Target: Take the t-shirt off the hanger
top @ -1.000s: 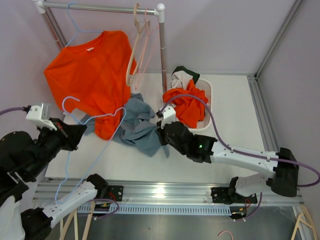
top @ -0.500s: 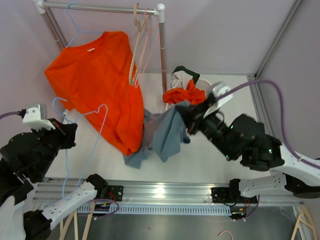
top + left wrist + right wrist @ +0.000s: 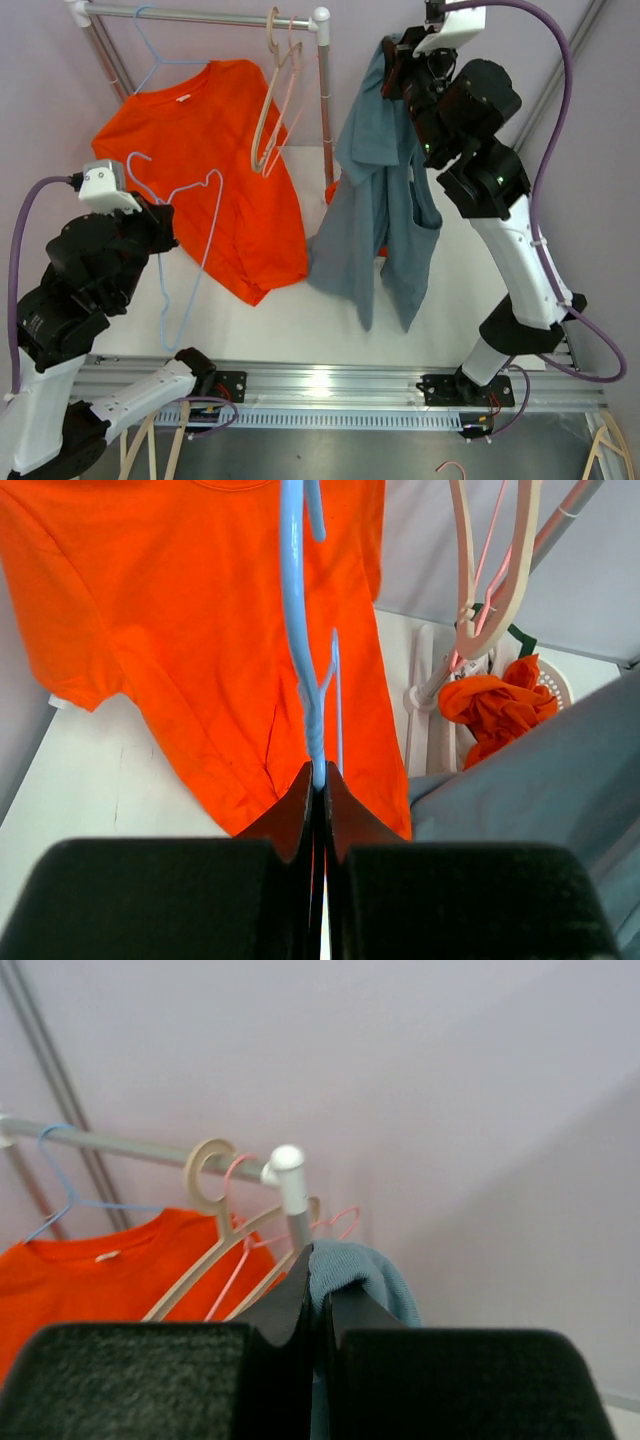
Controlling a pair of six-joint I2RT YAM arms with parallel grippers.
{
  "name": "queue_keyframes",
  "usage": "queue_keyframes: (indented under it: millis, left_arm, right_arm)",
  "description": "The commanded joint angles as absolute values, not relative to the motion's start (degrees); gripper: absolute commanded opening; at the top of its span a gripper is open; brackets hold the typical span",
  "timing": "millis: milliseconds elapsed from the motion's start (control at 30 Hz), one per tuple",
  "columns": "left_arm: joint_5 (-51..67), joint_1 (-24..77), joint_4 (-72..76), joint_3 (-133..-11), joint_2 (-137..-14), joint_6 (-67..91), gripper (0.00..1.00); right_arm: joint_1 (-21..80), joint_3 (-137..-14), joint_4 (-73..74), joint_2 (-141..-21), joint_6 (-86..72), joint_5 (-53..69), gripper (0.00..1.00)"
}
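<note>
Right claw (image 3: 315, 1268): closed tight on a bunched fold of the grey t-shirt (image 3: 380, 200), held up high next to the rack (image 3: 200, 16) post.
Grey t-shirt: off the hanger, hung loose from the right claw, lower edge over the white table (image 3: 300, 320), to the right of the orange t-shirt (image 3: 210, 150).
Left claw (image 3: 317, 780): pinched closed on the wire of the blue hanger (image 3: 291, 580).
Blue hanger: bare, hook end up, in front of the orange t-shirt, well apart from the grey one.
Orange t-shirt: on a second blue hanger on the rail.
Spare hangers (image 3: 463, 570): beige and pink, on the rail near the post.
Basket (image 3: 552, 685): past the rack post, orange clothes (image 3: 495, 705) inside.
</note>
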State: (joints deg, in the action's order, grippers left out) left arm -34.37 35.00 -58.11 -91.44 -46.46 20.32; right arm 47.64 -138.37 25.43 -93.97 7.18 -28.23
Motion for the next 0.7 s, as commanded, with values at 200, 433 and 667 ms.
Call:
queue_keyframes:
  millis: [200,433,667]
  left_arm:
    - [-38.14,34.98,-53.09,-89.39,-45.53,17.67,0.01]
    - [-39.37,34.89,-51.77,-88.95,-46.23,16.35,0.01]
    - [-40.78,34.10,-46.76,-87.01,-47.72,13.98,0.01]
  right_arm:
    - [36.22,-143.34,2.12,-100.10,11.17,-21.80,0.00]
    - [27.43,-152.24,-4.82,-108.02,6.69,-14.33,0.00]
    - [23.73,-138.46,6.40,-109.16,-1.04,-12.31,0.00]
